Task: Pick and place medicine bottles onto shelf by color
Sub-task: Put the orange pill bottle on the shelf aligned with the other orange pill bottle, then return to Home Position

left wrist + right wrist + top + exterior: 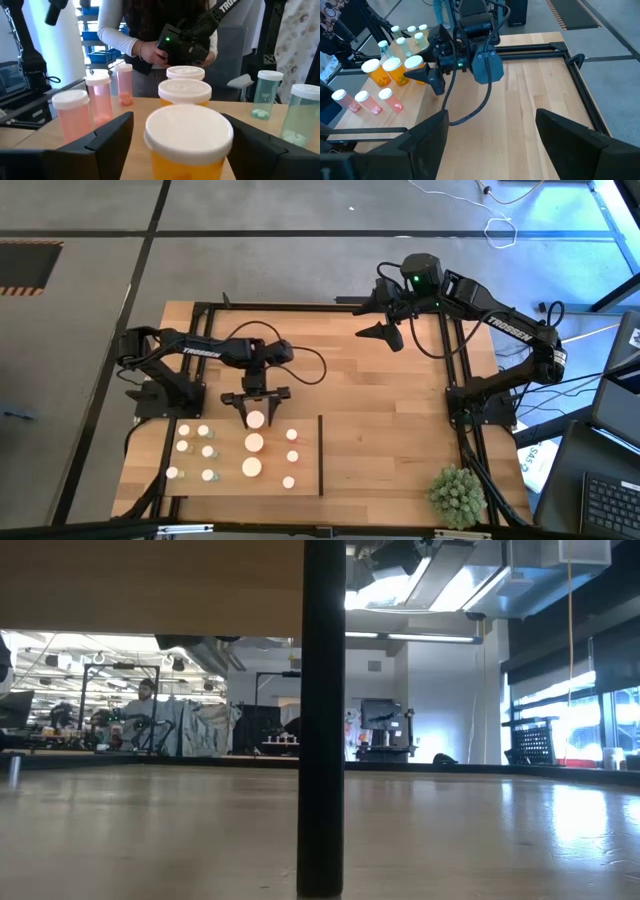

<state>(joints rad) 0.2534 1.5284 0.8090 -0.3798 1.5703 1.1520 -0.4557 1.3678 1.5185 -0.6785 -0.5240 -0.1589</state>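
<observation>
My left gripper (256,412) is open over the pale shelf board (230,485), its fingers standing on either side of a wide orange bottle (189,137) with a white cap. Whether they touch it I cannot tell. Two more wide orange bottles (254,443) stand upright in a row toward the table's near edge. Three pink bottles (292,455) stand toward the thin dark divider (320,455), and several greenish ones (203,448) stand on the board's left part. My right gripper (385,330) waits open, raised near the table's far edge.
A spiky green plant ball (457,495) sits at the table's near right corner. Bare planked tabletop (390,420) lies right of the divider. In the left wrist view a person in white sleeves (117,37) stands beyond the bottles, holding a dark device with a green light.
</observation>
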